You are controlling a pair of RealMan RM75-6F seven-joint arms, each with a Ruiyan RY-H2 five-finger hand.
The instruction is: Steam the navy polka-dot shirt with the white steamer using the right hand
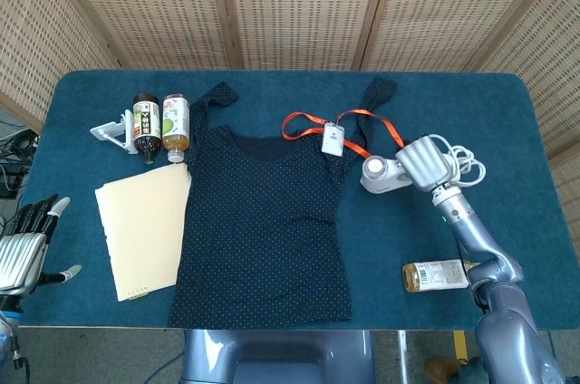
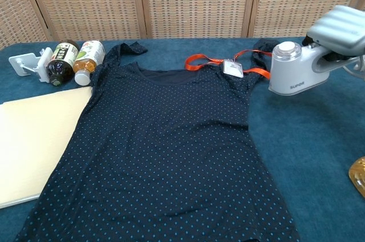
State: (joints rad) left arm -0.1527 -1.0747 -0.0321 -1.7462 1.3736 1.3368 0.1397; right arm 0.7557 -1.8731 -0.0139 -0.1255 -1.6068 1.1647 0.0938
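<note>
Right hand [image 1: 422,163] wraps around the handle of the white handheld steamer [image 2: 293,73], which sits just off the right shoulder of the navy polka-dot shirt [image 1: 263,221], spread flat mid-table [image 1: 544,130]. Left hand [image 1: 25,244] hangs at the table's left edge, fingers apart, holding nothing. An orange lanyard [image 1: 313,121] lies across the right shoulder.

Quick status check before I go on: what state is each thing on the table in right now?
navy polka-dot shirt: spread flat
white steamer: gripped, off the shirt
right hand: grips steamer handle
left hand: empty, fingers apart
two bottles: lying down, capped
lanyard badge: resting on the shirt
</note>
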